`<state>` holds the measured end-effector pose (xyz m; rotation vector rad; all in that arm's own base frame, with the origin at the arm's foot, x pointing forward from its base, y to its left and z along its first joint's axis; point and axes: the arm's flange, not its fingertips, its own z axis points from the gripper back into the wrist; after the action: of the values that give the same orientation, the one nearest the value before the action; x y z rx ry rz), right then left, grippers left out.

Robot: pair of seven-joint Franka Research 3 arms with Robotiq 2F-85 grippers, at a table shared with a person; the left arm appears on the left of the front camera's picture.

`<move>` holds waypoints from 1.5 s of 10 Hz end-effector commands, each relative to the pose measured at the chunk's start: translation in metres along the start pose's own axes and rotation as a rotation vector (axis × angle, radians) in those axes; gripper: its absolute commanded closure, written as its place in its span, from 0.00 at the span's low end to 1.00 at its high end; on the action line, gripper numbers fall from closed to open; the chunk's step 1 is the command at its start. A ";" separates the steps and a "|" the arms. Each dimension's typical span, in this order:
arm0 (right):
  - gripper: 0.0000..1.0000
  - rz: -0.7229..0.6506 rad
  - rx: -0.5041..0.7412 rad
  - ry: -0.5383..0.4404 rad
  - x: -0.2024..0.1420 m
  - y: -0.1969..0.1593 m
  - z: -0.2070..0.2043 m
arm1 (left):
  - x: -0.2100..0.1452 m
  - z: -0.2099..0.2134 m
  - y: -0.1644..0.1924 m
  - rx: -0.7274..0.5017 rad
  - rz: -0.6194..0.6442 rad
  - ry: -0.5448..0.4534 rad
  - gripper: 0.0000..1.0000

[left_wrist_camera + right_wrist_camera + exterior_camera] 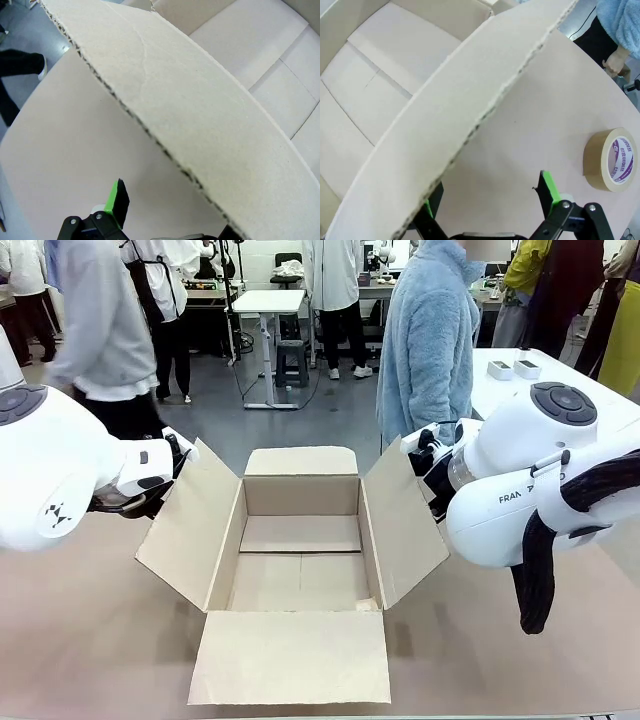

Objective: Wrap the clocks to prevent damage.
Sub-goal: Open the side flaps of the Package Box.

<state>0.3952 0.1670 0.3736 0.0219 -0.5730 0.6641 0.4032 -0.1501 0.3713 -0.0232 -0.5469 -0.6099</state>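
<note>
The clocks are out of view. An open brown cardboard box (300,540) stands mid-table with its four flaps spread and its floor showing bare cardboard. My left gripper (172,465) is at the outer edge of the box's left flap (200,115). It is open (170,222), with one green-padded finger (118,199) under the flap edge and the other hidden behind the card. My right gripper (425,455) is at the right flap (470,100). It is open (490,200), with the flap edge lying over its left finger (432,202).
A roll of brown tape (610,160) lies on the table outside the right flap. A person in a light blue fleece (430,340) stands at the far side, one hand (615,60) near the table edge. Other people move about behind.
</note>
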 end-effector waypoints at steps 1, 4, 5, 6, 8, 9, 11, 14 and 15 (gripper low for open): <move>0.00 0.000 0.000 0.000 0.000 0.000 0.000 | 0.000 0.000 0.000 0.001 0.000 -0.001 0.00; 0.00 -0.043 -0.027 0.077 -0.005 -0.032 0.020 | -0.008 0.027 0.024 0.017 0.017 -0.008 0.00; 0.00 -0.081 -0.019 0.096 -0.002 -0.051 0.037 | -0.007 0.055 0.035 0.040 0.021 0.003 0.00; 0.00 -0.100 -0.022 0.096 0.009 -0.063 0.063 | 0.004 0.086 0.040 0.041 0.000 -0.010 0.00; 0.00 -0.084 -0.112 0.127 0.040 -0.068 0.120 | 0.017 0.153 0.032 0.111 -0.035 -0.006 0.00; 0.00 -0.070 -0.138 0.124 0.058 -0.061 0.148 | 0.035 0.181 0.027 0.133 -0.062 0.012 0.00; 0.00 -0.002 -0.132 0.096 0.086 -0.028 0.207 | 0.045 0.227 0.002 0.126 -0.074 0.005 0.00; 0.00 0.023 -0.156 0.124 0.111 0.000 0.247 | 0.068 0.256 -0.027 0.125 -0.076 0.032 0.00; 0.00 0.037 -0.133 0.069 0.103 -0.004 0.248 | 0.056 0.255 -0.016 0.130 -0.110 0.000 0.00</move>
<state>0.3329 0.1848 0.6480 -0.1394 -0.5404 0.6690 0.3057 -0.1605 0.6224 0.1336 -0.5798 -0.6822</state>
